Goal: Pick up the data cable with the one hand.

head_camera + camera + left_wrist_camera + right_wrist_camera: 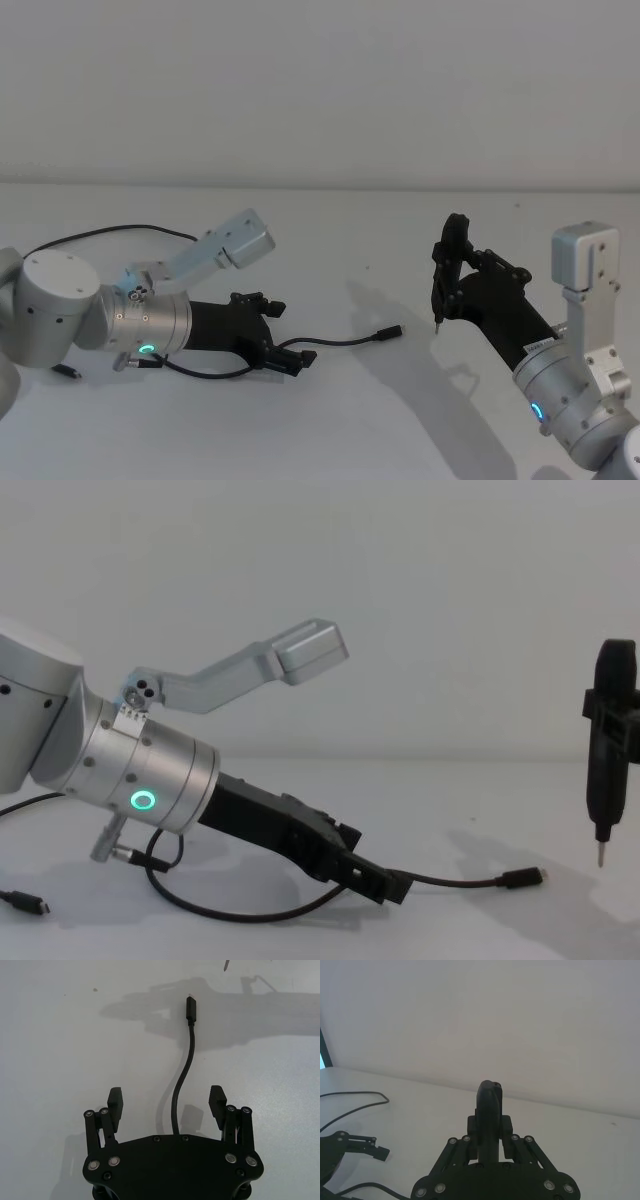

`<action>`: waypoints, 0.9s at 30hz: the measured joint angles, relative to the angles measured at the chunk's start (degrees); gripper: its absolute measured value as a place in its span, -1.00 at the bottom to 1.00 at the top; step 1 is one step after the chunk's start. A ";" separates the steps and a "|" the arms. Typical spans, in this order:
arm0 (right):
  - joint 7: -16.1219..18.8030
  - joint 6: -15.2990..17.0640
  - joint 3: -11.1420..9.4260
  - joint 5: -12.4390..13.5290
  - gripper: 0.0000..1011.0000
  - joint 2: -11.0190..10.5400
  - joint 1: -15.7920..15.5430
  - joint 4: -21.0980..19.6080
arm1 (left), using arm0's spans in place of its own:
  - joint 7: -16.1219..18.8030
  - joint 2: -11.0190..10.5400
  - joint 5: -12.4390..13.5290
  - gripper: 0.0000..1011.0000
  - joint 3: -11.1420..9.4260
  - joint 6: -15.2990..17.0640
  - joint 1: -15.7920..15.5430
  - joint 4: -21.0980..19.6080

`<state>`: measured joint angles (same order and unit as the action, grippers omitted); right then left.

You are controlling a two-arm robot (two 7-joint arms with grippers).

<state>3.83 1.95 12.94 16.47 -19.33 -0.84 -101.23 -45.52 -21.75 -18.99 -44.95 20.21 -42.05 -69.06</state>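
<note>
The left gripper (166, 1092) hovered low over the desk (60, 1035), jaws released astride the cable (189, 1045), seemingly needing only to clench and lift, with the right gripper (447, 275) parked clenched at right.

Head view: high, forward and down on table (400, 430). Chest view: low, side-on across it. Left wrist view: from head view's 8 o'clock, close behind left gripper (166, 1091), along data cable (190, 1042). Right wrist view: from 4 o'clock, close behind right gripper (490, 1127) clasping black tool (490, 1095), toward wall (520, 1010). Head, chest and left wrist share cable's plug end
</note>
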 joint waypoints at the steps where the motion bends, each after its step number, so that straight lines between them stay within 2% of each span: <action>1: 0.00 0.00 0.00 0.00 -0.46 0.00 0.00 0.00 | 0.01 0.02 -0.01 0.98 -0.03 0.02 -0.01 0.04; 11: 0.00 0.00 0.00 0.00 -0.46 0.00 0.00 0.00 | 0.11 0.17 -0.08 0.98 -0.34 0.21 -0.12 0.42; 14: 0.00 0.00 0.00 0.00 -0.46 0.00 0.00 0.00 | 0.13 0.18 -0.09 0.88 -0.39 0.23 -0.14 0.48; 23: 0.00 0.00 0.00 0.00 -0.46 0.00 0.00 0.00 | 0.18 0.23 -0.11 0.40 -0.46 0.27 -0.18 0.57; 27: 0.00 0.00 0.00 0.00 -0.46 0.00 0.00 0.00 | 0.20 0.24 -0.11 0.13 -0.49 0.30 -0.20 0.60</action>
<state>3.83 1.95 12.94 16.47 -19.33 -0.84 -101.23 -45.32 -21.51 -19.10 -45.45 20.52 -42.25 -68.46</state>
